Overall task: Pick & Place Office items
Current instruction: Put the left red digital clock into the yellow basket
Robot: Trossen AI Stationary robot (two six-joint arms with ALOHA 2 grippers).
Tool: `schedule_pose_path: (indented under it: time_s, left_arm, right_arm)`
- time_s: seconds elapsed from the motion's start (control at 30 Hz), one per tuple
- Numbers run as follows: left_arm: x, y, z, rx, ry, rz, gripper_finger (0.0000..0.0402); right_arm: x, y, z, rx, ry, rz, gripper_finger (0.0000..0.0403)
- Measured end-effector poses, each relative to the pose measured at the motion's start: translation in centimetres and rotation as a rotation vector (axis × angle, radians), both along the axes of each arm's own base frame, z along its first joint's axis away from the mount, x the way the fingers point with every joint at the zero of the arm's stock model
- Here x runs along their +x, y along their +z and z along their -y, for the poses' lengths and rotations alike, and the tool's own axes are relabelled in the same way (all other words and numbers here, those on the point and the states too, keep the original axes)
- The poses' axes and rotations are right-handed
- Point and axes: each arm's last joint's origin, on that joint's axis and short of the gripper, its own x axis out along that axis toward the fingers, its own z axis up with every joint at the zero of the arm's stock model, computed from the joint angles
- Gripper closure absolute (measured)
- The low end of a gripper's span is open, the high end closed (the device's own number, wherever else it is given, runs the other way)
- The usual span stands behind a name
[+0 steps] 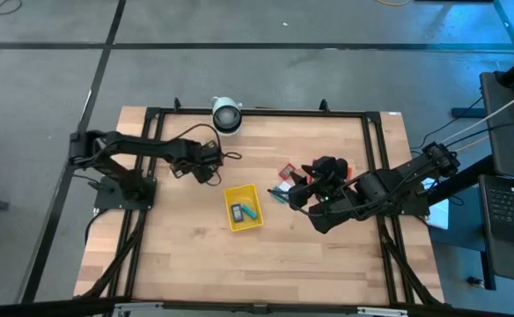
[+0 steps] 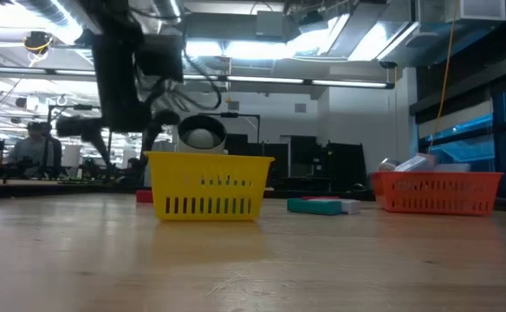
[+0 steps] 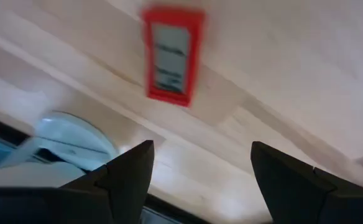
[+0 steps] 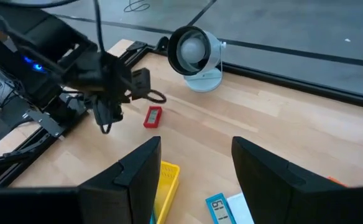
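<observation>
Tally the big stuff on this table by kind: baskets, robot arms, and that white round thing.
Baskets: 2 (yellow basket, red-orange basket)
Robot arms: 2 (left arm, right arm)
White round object: 1
Total: 5

Scattered office items [image 1: 282,173], red packet [image 4: 153,117]

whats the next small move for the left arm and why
Probably lower the left gripper onto the red packet: its fingers are open and empty, and the packet lies loose on the table ahead of them, outside the yellow tray.
</observation>
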Motion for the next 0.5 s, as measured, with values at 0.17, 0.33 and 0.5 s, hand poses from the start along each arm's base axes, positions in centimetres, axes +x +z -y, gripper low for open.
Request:
schedule_pose_path:
  time_s: [0.17, 0.33, 0.5]
  left_arm:
    - [0.2, -1.0, 0.2, -0.179, 0.110, 0.118, 0.0141]
    - [1.7, 0.7, -0.1, -0.295, 0.082, 0.235, 0.0133]
    - [2.3, 1.6, -1.7, -0.325, 0.017, 0.311, 0.0126]
  right_arm:
    - [-0.3, -0.1, -0.4, -0.001, 0.016, -0.011, 0.0201]
    - [-0.5, -0.1, -0.7, 0.007, 0.029, -0.017, 0.0201]
    - [-0.6, -0.2, -0.9, 0.031, 0.034, -0.020, 0.0201]
